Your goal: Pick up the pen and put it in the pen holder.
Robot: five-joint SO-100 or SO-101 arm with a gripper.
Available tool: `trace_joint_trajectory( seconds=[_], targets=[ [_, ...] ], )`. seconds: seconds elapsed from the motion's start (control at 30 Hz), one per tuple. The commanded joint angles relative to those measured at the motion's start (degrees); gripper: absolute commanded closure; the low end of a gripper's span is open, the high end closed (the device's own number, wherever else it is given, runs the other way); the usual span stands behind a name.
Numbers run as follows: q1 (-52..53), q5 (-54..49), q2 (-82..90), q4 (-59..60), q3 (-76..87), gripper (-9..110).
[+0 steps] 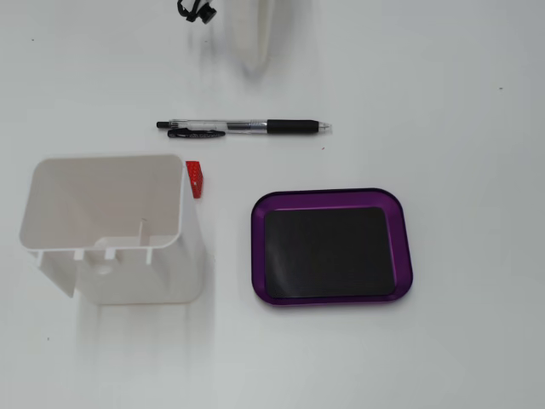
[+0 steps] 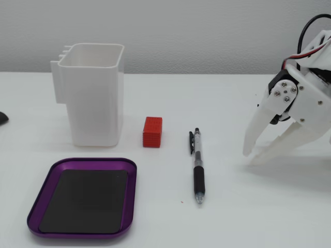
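Observation:
A black and clear pen (image 1: pixel 243 127) lies flat on the white table; in a fixed view (image 2: pixel 197 163) it points toward the camera, tip nearest. The white pen holder (image 1: pixel 145 273) stands upright and empty, also seen at the left in a fixed view (image 2: pixel 93 103). My white gripper (image 2: pixel 251 157) hangs to the right of the pen, tips just above the table, clear of it. Its fingertips sit close together with nothing between them. From above, the gripper (image 1: pixel 254 64) shows as one narrow white shape beyond the pen.
A small red block (image 1: pixel 196 179) stands between holder and pen, also visible in a fixed view (image 2: pixel 152 132). A purple tray (image 1: pixel 332 194) with a black inlay lies in front of the holder (image 2: pixel 88 161). A dark object sits at the left edge (image 2: pixel 2 118).

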Motion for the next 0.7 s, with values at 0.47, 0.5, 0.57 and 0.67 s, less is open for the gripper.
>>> trace_joint_trajectory(
  seconds=[0.47,0.5,0.57,0.67],
  targets=[
    [-3.2,-15.8,-34.3,0.6,-35.0,95],
    [-4.7,-15.7,-40.3,1.5,-38.2,93],
    [-7.2,-15.7,-51.4,3.3,-44.6,90],
    [-9.8,-15.2,-65.6,3.8,-52.4,87]
  ],
)
